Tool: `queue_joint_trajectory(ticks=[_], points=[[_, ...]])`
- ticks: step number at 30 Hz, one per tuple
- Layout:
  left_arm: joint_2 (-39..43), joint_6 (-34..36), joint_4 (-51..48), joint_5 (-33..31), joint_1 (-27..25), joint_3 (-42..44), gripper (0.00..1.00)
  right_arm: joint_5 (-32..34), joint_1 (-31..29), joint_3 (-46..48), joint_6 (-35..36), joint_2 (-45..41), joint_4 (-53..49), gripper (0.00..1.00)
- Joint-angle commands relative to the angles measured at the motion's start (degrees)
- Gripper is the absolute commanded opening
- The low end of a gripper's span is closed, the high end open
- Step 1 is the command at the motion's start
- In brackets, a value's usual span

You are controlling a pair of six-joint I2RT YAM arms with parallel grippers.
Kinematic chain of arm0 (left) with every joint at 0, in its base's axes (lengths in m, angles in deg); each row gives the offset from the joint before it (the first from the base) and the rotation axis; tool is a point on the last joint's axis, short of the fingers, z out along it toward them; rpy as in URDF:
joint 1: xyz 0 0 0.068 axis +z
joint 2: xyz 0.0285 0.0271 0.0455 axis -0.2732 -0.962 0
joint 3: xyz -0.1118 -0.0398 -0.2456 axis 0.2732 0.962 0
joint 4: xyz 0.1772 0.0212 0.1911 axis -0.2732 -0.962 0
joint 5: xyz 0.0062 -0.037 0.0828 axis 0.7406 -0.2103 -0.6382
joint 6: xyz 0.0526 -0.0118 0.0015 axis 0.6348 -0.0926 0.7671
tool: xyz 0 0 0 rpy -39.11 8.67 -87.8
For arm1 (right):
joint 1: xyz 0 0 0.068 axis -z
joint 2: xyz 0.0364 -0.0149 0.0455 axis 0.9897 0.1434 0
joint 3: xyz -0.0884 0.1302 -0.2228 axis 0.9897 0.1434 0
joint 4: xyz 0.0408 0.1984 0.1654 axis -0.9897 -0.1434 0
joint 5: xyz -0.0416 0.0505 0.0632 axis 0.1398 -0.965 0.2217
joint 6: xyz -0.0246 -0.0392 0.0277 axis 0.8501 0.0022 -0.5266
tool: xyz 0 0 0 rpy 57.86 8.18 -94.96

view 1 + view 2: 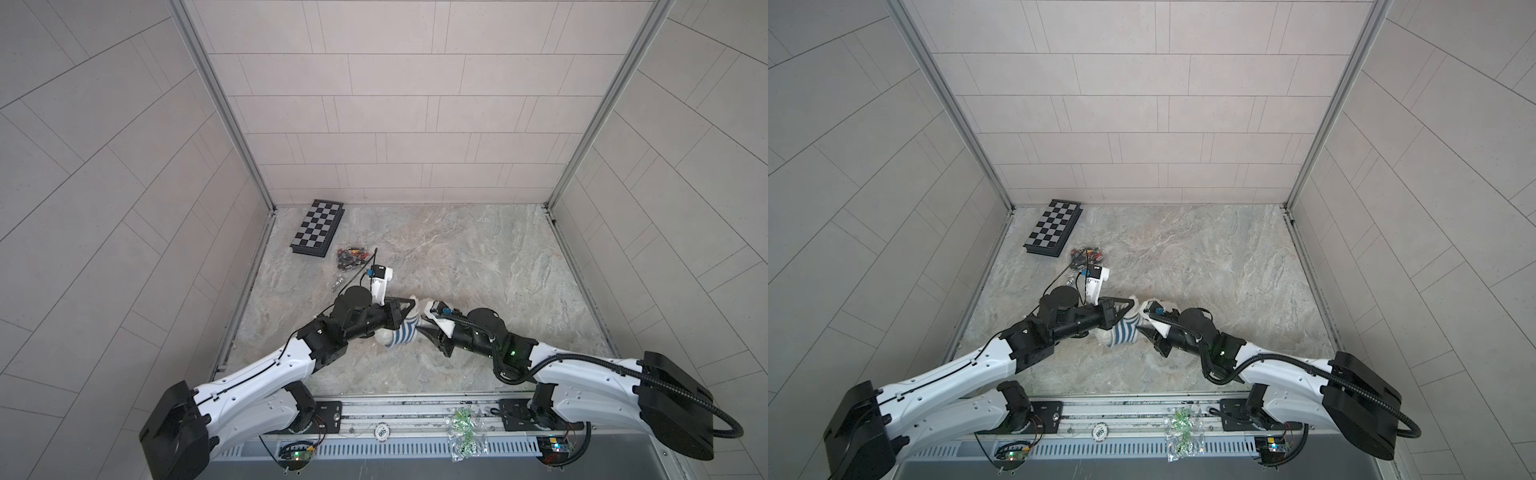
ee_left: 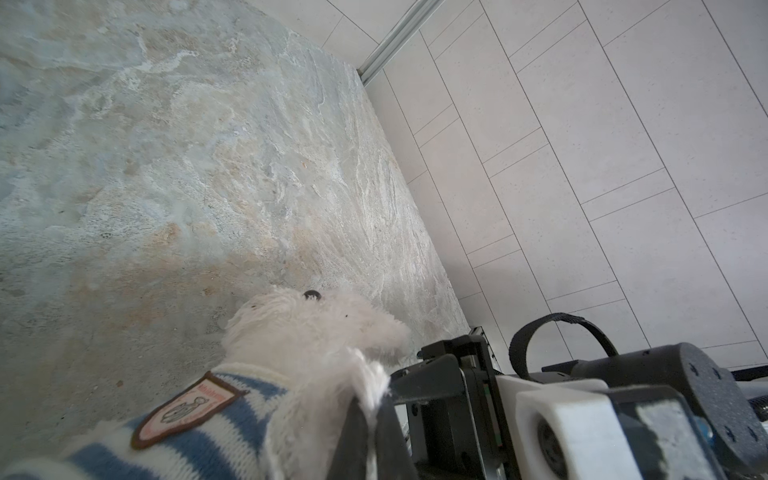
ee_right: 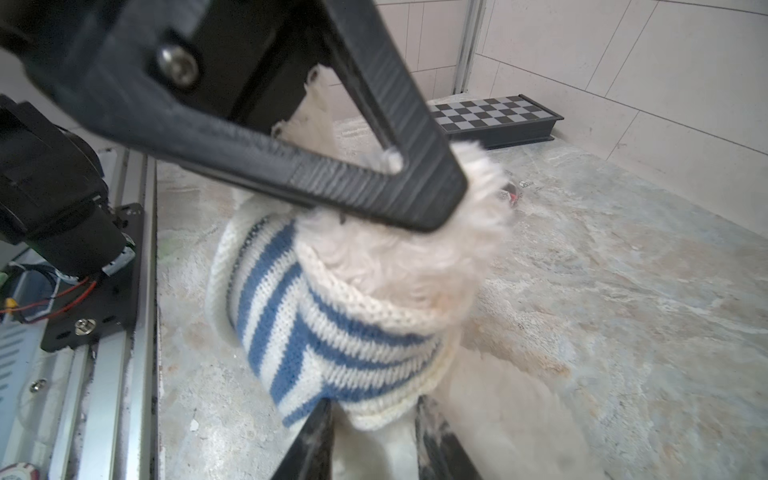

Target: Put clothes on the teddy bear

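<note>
The striped sweater (image 3: 316,332) is over the head of the teddy bear (image 2: 316,328) and round its body. The hem looks to need a last tug, and I cannot tell whether the arms are through. The bear lies just toward six o'clock from the middle of the bench (image 1: 478,257). My left pincer (image 2: 368,415) is clamped on its fur. My right pincer (image 3: 374,440) stands part open, tips at the hem, gripping nothing I can see.

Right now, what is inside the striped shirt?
The teddy bear fills the striped shirt; its white fur comes out at the collar. The knit hides the torso itself.

The teddy bear (image 1: 384,337) lies between left tool (image 1: 412,308) and right tool (image 1: 420,330).
</note>
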Motion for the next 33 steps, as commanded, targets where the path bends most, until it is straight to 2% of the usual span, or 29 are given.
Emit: queue_joint_trajectory(ticks=[1,5,13,23,33], points=[[0.3,-0.2,4.0,0.6,-0.6,-1.3,0.0,-3.6,0.6,-0.9,-5.1,1.2,4.5,0.35],[0.3,-0.6,4.5,0.3,-0.8,-0.7,0.0,-4.9,0.9,-2.3,-6.5,3.7,3.5,0.26],[1.1,-0.6,4.5,-0.1,-0.9,0.4,0.0,-0.4,1.0,-2.7,-4.7,2.7,-1.0,0.0],[5.4,1.8,-2.4,-5.9,-0.8,1.0,0.0,10.4,4.5,-3.0,-8.4,1.9,-14.6,0.0],[7.4,0.9,-2.5,-7.3,-0.8,3.4,0.0,14.8,5.9,-5.1,-7.0,6.2,-22.9,0.0]])
